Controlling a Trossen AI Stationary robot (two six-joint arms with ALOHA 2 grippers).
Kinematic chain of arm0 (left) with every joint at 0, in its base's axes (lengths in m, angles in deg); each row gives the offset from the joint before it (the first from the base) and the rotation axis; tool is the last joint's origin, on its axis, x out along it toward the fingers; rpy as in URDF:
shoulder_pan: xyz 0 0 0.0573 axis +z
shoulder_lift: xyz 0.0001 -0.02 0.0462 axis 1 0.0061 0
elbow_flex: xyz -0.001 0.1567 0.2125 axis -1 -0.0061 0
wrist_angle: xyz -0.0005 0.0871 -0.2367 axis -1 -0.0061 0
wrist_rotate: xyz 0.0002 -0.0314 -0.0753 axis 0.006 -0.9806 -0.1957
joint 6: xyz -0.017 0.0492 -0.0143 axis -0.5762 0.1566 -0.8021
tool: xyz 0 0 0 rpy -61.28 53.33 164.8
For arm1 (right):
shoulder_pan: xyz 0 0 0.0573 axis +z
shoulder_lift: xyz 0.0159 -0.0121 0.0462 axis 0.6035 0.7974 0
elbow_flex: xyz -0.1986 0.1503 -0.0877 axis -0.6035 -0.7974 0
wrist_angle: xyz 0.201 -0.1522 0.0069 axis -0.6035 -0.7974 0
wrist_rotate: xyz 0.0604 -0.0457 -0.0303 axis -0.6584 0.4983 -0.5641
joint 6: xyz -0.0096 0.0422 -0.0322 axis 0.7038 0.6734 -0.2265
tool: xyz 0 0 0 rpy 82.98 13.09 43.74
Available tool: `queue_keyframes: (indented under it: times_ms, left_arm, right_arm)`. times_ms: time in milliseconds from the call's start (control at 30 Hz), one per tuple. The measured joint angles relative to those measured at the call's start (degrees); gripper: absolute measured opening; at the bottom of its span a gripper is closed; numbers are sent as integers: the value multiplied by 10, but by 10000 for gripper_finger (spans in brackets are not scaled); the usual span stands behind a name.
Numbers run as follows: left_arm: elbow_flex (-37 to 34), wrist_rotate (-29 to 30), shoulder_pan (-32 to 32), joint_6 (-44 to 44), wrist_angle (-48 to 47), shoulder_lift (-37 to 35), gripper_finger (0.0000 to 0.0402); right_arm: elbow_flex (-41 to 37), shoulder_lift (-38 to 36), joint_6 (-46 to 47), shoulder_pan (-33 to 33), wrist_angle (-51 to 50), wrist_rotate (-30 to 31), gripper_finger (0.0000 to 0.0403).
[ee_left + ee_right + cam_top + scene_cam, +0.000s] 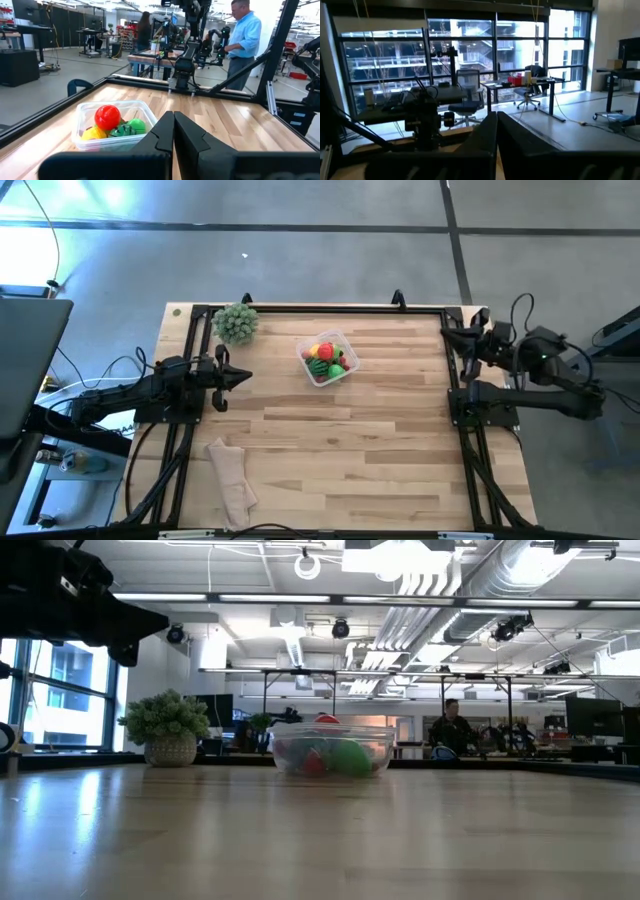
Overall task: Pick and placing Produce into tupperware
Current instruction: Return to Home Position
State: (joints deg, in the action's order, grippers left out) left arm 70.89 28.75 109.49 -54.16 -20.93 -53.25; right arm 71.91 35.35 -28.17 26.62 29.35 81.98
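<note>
The clear square tupperware [327,357] stands on the table toward its far edge, holding the produce: a red fruit [107,116], a yellow one [93,133] and green ones [131,127]. It also shows in the low view [331,751]. My left gripper [245,378] is shut and empty at the table's left, to the left of the tupperware, its fingertips [173,118] together. My right gripper [447,332] is at the table's far right edge, shut and empty, its fingertips [496,117] together.
A pale-green leafy ball in a pot [236,323] stands at the far left. A beige cloth [230,479] lies near the front left. Black rails [320,308] frame the table. People [243,37] stand in the room beyond.
</note>
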Motion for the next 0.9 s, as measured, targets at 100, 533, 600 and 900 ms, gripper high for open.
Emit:
queue_keyframes:
  times_ms: [100, 533, 600, 900]
  left_arm:
    - [0, 0, 0, 0, 0, 0, 1]
    - [0, 0, 0, 0, 0, 0, 1]
    - [0, 0, 0, 0, 0, 0, 1]
    - [0, 0, 0, 0, 0, 0, 1]
  right_arm:
    - [-18, -3, 0, 0, 17, 5, 0]
    - [-230, -55, 76, 0, 220, -25, 0]
    - [-250, -56, 87, 0, 233, -25, 0]
    - [-370, -55, 124, 0, 367, -32, 0]
